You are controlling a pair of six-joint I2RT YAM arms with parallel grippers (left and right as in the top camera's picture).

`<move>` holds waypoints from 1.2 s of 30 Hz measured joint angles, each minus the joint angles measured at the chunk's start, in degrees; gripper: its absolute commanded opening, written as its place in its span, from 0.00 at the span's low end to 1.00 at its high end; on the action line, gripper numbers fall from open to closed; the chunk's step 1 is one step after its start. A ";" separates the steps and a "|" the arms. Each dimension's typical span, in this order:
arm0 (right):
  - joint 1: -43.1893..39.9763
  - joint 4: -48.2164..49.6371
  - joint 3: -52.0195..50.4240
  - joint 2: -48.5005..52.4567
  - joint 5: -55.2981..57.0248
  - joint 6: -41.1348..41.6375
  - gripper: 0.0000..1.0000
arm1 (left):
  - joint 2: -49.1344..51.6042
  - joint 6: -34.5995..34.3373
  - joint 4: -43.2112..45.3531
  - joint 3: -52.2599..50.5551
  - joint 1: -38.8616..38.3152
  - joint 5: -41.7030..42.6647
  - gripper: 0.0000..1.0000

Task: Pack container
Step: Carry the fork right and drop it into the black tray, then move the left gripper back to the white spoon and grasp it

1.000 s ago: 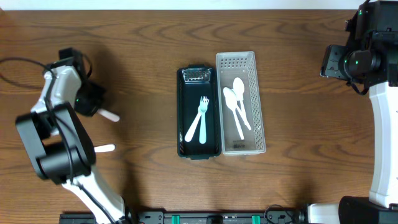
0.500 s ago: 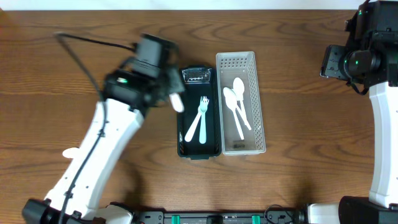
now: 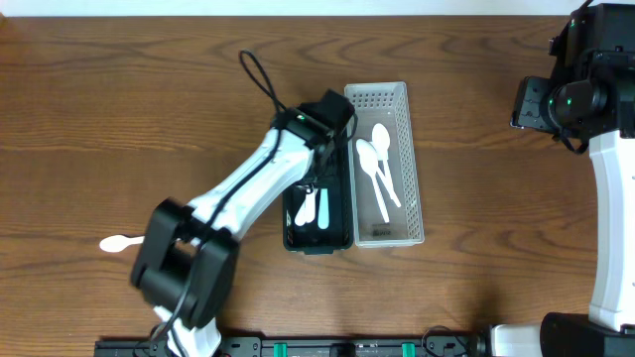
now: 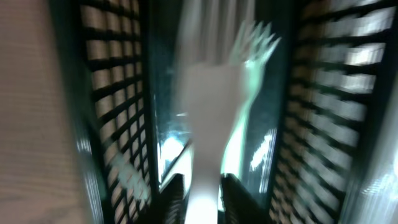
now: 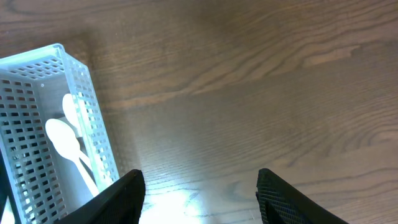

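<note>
Overhead: the table (image 3: pixel 476 198) is dark brown wood with a strong grain. A pale strip (image 3: pixel 298 6) runs past its far edge, and a black rail (image 3: pixel 327 348) lies along the near edge.

The dark green container (image 3: pixel 317 247) sits mid-table. The white basket (image 3: pixel 375 94) touches its right side, and the two long sides run parallel. Three white spoons (image 3: pixel 377 159) lie in the basket. One loose white spoon (image 3: pixel 117 243) lies on bare wood, well apart to the left.

My left arm (image 3: pixel 258 183) reaches diagonally over the container and covers its far half. A black cable (image 3: pixel 260 79) loops above the arm.

Left wrist view is badly blurred. My left gripper (image 4: pixel 202 190) is inside the container, opening around the handle of a white fork. A teal fork (image 4: pixel 252 74) lies below it, tines pointing away. The container's slotted walls stand on both sides.

Right wrist view: my right gripper (image 5: pixel 202 199) hangs over bare wood to the right of the basket, fingers (image 5: pixel 124 199) spread wide with nothing between them. There is a glare patch on the wood below it.
</note>
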 measured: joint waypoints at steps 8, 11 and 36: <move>0.00 -0.02 0.00 0.00 0.00 0.00 0.61 | 2.45 1.77 0.46 -0.61 0.00 -0.02 0.37; 0.00 -0.02 0.00 0.00 0.00 0.00 0.61 | 1.25 3.48 -0.13 0.13 0.00 -0.92 0.37; 0.00 -0.02 0.00 0.00 0.00 -1.07 0.62 | -30.64 -43.58 -18.99 -2.29 43.08 -18.80 0.83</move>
